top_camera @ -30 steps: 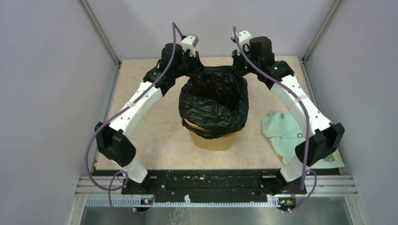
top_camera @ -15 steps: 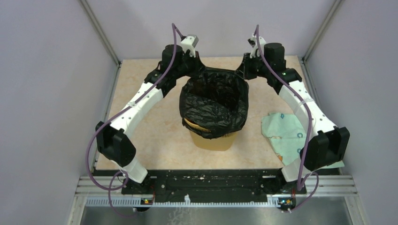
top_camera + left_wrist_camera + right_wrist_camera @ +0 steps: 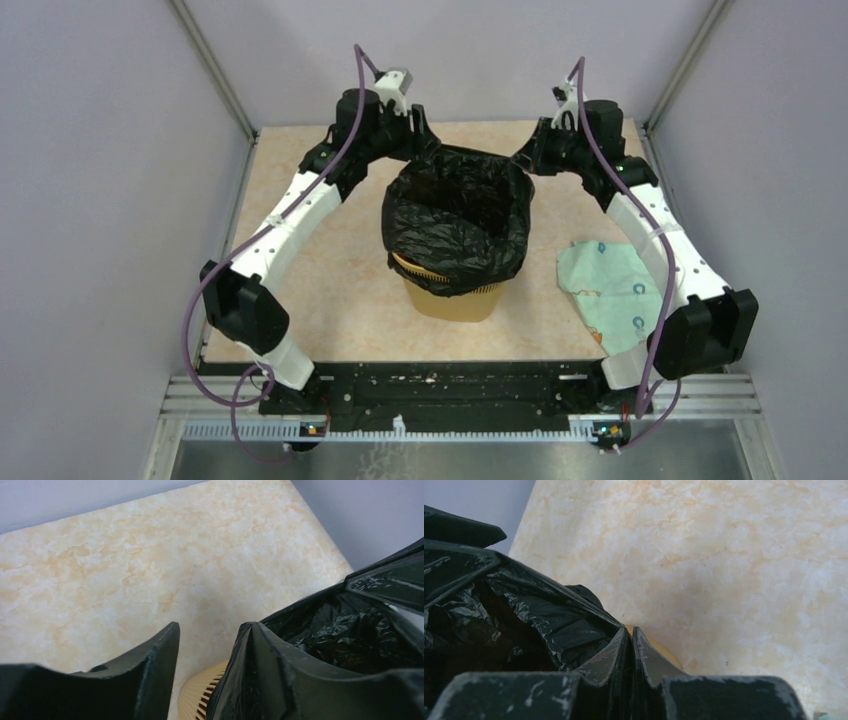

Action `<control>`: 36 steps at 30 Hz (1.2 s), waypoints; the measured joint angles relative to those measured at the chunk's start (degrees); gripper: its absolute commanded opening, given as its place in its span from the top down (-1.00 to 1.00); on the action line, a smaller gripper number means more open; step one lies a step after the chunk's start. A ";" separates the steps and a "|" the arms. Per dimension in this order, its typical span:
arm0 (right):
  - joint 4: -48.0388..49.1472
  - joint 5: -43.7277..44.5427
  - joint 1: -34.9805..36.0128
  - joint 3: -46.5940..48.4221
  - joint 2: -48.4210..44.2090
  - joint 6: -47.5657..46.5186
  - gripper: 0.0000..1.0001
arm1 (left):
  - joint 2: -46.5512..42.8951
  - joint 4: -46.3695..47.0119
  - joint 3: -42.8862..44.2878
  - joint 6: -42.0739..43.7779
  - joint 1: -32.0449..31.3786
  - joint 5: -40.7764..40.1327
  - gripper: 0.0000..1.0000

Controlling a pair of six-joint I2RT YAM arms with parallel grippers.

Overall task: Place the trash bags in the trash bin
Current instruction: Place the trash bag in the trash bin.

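Once clamped, left tool (image 3: 211, 628) now wide.

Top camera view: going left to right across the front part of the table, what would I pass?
Left arm's black elbow joint → mustard-yellow slotted plastic bin, lined with a glossy black plastic bag → pale green patterned cloth → right arm's black elbow joint.

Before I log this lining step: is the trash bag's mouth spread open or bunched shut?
Spread open: the trash bag drapes over the trash bin rim, hollow interior showing.
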 measured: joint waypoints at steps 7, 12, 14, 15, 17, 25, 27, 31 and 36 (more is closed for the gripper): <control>0.17 2.38 -0.07 -2.01 -2.73 3.91 0.85 | -0.85 -1.33 3.30 -4.17 3.15 2.82 -0.80; 0.15 3.87 -0.07 -4.90 -4.83 6.38 0.84 | -5.27 -4.42 1.77 -8.39 7.04 3.91 -0.64; 0.15 4.46 -0.09 -5.01 -4.90 7.04 0.84 | -9.84 -5.44 -1.86 -10.14 8.55 4.11 -0.55; 0.17 4.61 -0.09 -5.01 -4.92 7.30 0.84 | -12.26 -5.90 -3.82 -10.71 9.03 4.17 -0.52; 0.48 4.94 -0.15 -5.31 -5.03 7.82 0.85 | -19.06 -7.34 -9.35 -12.39 9.79 4.31 -0.45; 1.16 5.11 -0.20 -6.08 -5.20 8.83 0.84 | -40.04 -11.15 -27.36 -19.17 9.88 7.45 -0.32; 1.53 5.11 -0.20 -6.08 -5.20 8.87 0.85 | -43.82 -12.17 -31.76 -21.18 9.88 8.48 -0.31; 1.66 5.09 -0.22 -6.08 -5.20 8.87 0.85 | -48.65 -14.91 -37.16 -24.59 9.88 10.34 -0.27; 1.68 5.16 -0.22 -6.08 -5.20 8.87 0.85 | -53.59 -16.94 -41.64 -27.30 9.88 12.92 -0.26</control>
